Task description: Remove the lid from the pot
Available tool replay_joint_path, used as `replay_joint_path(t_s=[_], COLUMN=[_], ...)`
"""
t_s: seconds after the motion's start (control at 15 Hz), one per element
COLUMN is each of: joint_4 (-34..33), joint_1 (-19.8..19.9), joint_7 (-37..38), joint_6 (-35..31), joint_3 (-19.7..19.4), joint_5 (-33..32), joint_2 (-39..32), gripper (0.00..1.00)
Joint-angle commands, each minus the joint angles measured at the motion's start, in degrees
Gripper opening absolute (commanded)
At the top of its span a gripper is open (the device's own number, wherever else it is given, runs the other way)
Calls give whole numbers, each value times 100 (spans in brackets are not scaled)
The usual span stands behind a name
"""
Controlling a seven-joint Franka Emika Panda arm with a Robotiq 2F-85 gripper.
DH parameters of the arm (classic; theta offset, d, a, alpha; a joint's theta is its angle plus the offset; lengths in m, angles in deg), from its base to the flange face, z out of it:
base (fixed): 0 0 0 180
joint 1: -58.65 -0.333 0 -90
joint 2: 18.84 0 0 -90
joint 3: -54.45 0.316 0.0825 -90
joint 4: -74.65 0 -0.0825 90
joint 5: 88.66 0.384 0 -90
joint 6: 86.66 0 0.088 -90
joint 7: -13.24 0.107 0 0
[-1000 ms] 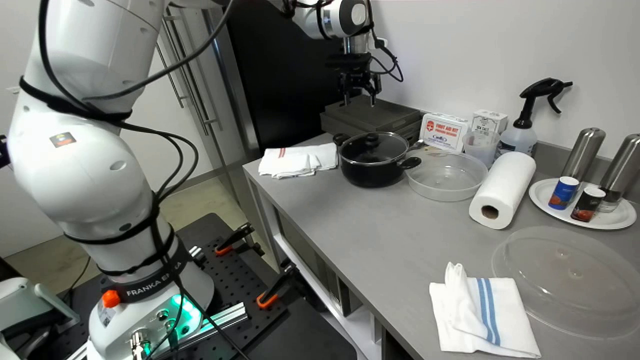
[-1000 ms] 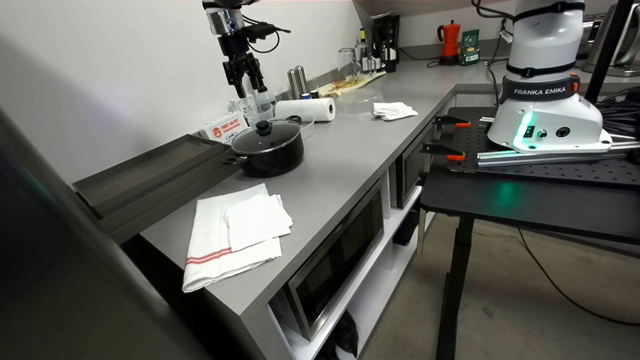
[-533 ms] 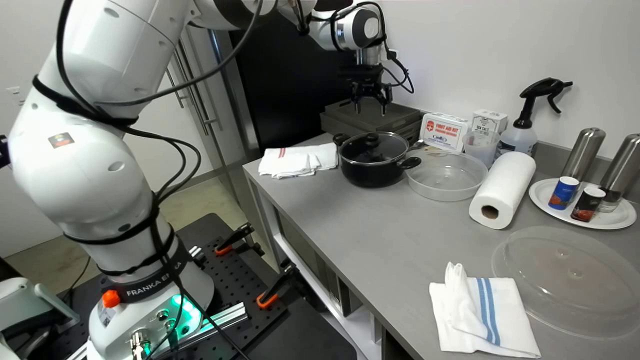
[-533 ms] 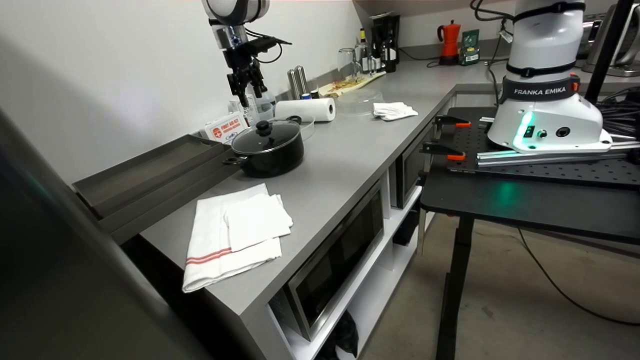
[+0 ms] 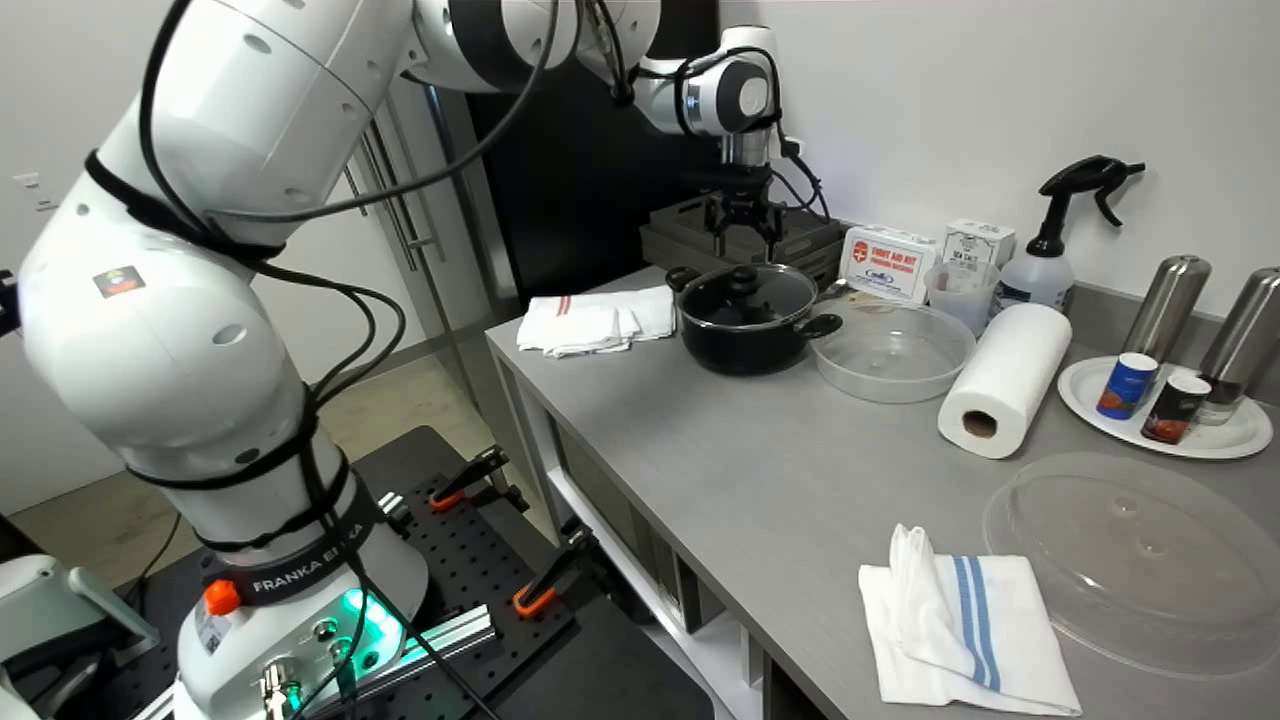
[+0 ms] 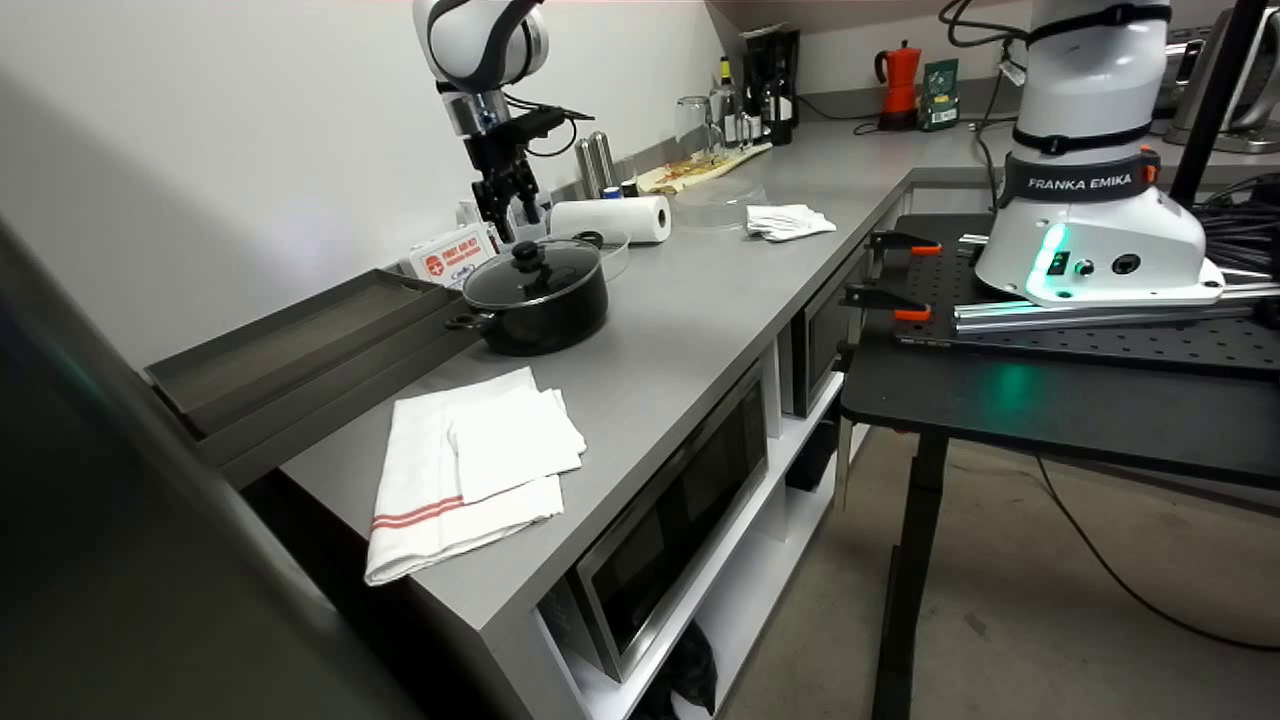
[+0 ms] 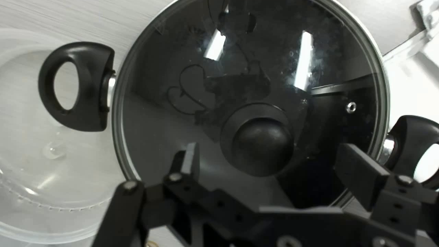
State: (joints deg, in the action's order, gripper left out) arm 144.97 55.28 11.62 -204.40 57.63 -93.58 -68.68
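The round glass lid (image 5: pixel 785 292) sits flat on the black pot (image 5: pixel 740 352), with its dark centre knob (image 5: pixel 743 280) upward; lid (image 6: pixel 565 265) and pot (image 6: pixel 555 325) also show in an exterior view. My gripper (image 5: pixel 745 248) is open and empty, a little above the lid; it also shows in an exterior view (image 6: pixel 521 226). In the wrist view my gripper (image 7: pixel 268 156) has its fingers wide apart. The knob (image 7: pixel 263 145) shows between them, apart from both. The lid (image 7: pixel 161 113) fills the wrist view, with a pot handle (image 7: pixel 89 115) on each side.
A clear round container (image 5: pixel 890 365) stands right beside the pot. Folded white towels (image 5: pixel 600 320) lie on its other side. Dark trays (image 5: pixel 690 245) and a first aid kit (image 5: pixel 885 262) are behind. A paper towel roll (image 5: pixel 1010 370) and a large clear cover (image 5: pixel 1130 600) lie farther along.
My gripper has moved down toward the lid and a little sideways, toward the container side of the pot. It stays open. The lid and pot have not moved.
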Motion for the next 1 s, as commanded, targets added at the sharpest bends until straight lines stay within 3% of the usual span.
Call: replay_joint_path(t_s=[0.0,0.67,0.8,0.87,0.93], joint_4=[-325,-517,-532,-547,-562], joint_1=[-23,-67,-66,-64,-62], joint_7=[-16,38,38,37,37], joint_6=[140,148,152,156,157], joint_3=[0,-44,-43,-44,-44], joint_5=[172,165,167,167,168], joint_2=[-209,-518,-540,-554,-566], gripper=[100,100,94,72,72])
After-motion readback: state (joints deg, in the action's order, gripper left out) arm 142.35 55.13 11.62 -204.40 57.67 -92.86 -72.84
